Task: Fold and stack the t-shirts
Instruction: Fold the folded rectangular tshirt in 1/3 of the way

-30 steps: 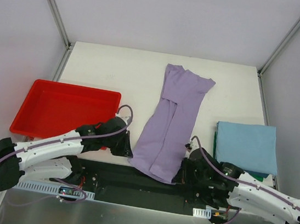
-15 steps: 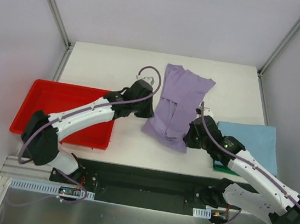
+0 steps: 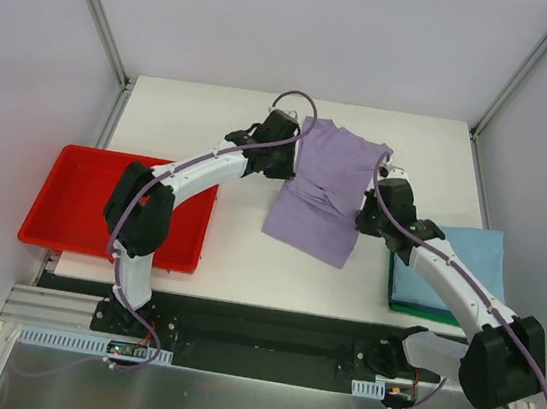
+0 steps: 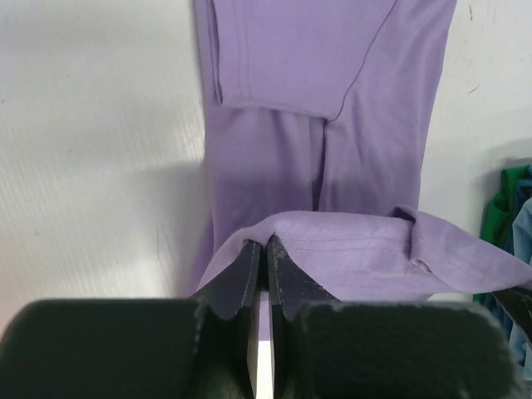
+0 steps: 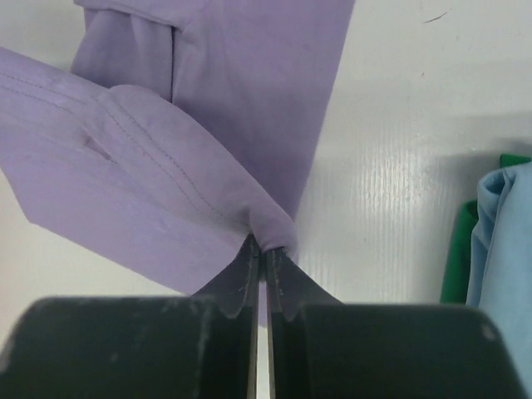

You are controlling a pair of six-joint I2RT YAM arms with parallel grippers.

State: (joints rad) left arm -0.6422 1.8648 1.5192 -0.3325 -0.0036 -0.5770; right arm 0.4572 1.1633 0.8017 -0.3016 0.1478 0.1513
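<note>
The lavender t-shirt [image 3: 323, 193] lies in the middle of the white table, its near half lifted and folded toward the far end. My left gripper [image 3: 291, 163] is shut on its hem at the left corner; the pinch shows in the left wrist view [image 4: 266, 243]. My right gripper [image 3: 365, 209] is shut on the hem's right corner, seen in the right wrist view [image 5: 266, 247]. The light blue t-shirt [image 3: 455, 269] lies folded at the right, on top of the dark green t-shirt [image 3: 437, 312], of which only an edge shows.
A red plastic tray [image 3: 112, 205] sits at the table's left edge. The white table [image 3: 203, 125] is walled by panels at left, back and right. The blue and green stack also shows at the right of the right wrist view [image 5: 499, 241].
Both grippers have carried the lavender shirt's near hem from the table's front edge up and toward the far end, doubling the shirt over itself. Both arms now reach far out.
</note>
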